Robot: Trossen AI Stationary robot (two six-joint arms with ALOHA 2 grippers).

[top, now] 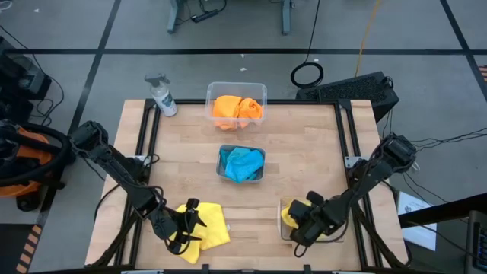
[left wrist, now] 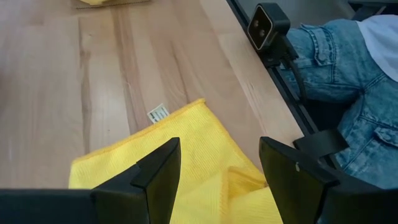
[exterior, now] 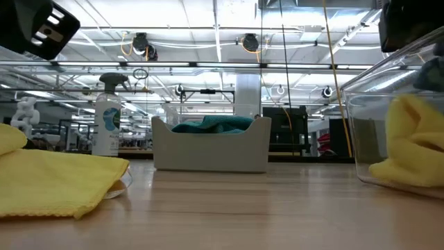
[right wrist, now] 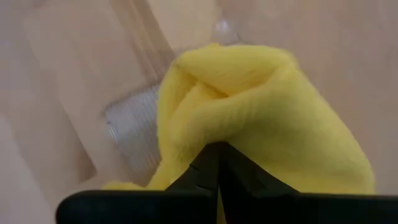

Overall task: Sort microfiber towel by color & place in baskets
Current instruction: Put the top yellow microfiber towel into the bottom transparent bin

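One yellow towel (top: 209, 228) lies spread on the table near the front edge; it also shows in the left wrist view (left wrist: 205, 155). My left gripper (top: 183, 226) hovers open above its left part, touching nothing (left wrist: 217, 180). My right gripper (top: 302, 222) is shut on the second yellow towel (right wrist: 261, 106) inside the clear basket (top: 283, 228) at the near right. Two orange towels (top: 237, 109) fill the far basket (top: 236, 88). The turquoise towels (top: 242, 164) lie in the greyish middle basket (top: 222, 161). My right gripper pinches a raised fold of the yellow towel (right wrist: 214, 134) between its two shut fingers, coming from above and pointing down into the basket. The towel bunches up around the fingertips, and its lower part (exterior: 409, 167) rests on the basket's floor.
A spray bottle (top: 162, 95) stands at the far left corner. Black frame rails (top: 144, 137) run along the table's sides. A small camera (left wrist: 268, 25) sits on the front edge, and a person in jeans (left wrist: 348, 93) is just beyond it. Bare wood lies between the baskets.
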